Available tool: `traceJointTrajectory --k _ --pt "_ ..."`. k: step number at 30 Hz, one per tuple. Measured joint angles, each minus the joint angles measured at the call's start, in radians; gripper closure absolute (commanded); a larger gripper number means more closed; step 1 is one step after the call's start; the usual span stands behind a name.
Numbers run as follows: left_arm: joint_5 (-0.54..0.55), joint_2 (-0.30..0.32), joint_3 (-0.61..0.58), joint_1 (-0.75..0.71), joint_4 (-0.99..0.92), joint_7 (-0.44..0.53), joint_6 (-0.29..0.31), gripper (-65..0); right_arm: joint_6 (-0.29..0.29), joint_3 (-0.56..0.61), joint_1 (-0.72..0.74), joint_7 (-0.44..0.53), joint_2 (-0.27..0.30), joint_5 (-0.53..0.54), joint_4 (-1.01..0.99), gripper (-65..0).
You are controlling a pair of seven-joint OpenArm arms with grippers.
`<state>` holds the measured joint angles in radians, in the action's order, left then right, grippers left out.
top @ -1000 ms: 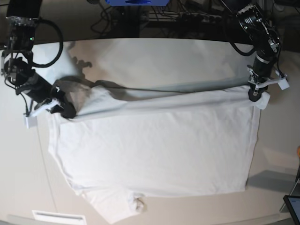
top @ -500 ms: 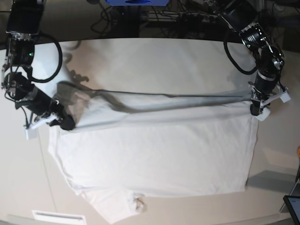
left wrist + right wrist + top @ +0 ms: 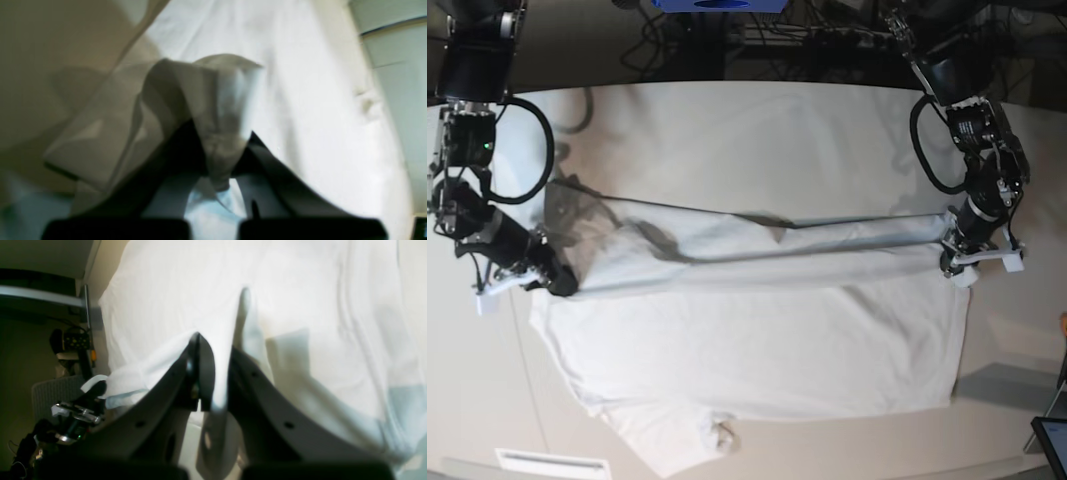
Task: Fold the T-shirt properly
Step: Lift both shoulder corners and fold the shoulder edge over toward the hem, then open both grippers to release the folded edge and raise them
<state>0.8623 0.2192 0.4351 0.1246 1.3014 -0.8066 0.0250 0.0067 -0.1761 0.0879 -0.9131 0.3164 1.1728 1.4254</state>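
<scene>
From the left wrist camera, the left hand [image 3: 218, 186] pinches a bunched corner of the T-shirt [image 3: 300, 100], the cloth gathered into a peak between its dark fingers; the picture is soft, so I can't say how deep the bite goes. The right wrist camera shows the right hand [image 3: 213, 373] closed on a ridge of the same white fabric, which spreads away flat beyond it. In the base view the shirt lies across the bench [image 3: 757, 120], its far edge lifted and stretched in a taut band between the two hands, the nearer part flat. This looks like the first lengthwise fold, mid-carry. Next, I'd judge, both hands need to bring that edge toward the near hem together, level and tensioned, before letting go.
</scene>
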Motion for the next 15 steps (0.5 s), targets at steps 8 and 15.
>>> traceJointTrajectory --k 8,15 --pt "-0.018 0.003 -0.003 -0.037 -0.024 0.007 0.001 0.0 -0.002 0.038 0.027 -0.039 0.005 -0.009 -0.043 -0.7" --pt "-0.018 0.07 -0.002 -0.058 -0.003 0.008 0.002 0.0 -0.001 0.124 0.07 -0.047 0.005 -0.005 -0.049 -0.7"
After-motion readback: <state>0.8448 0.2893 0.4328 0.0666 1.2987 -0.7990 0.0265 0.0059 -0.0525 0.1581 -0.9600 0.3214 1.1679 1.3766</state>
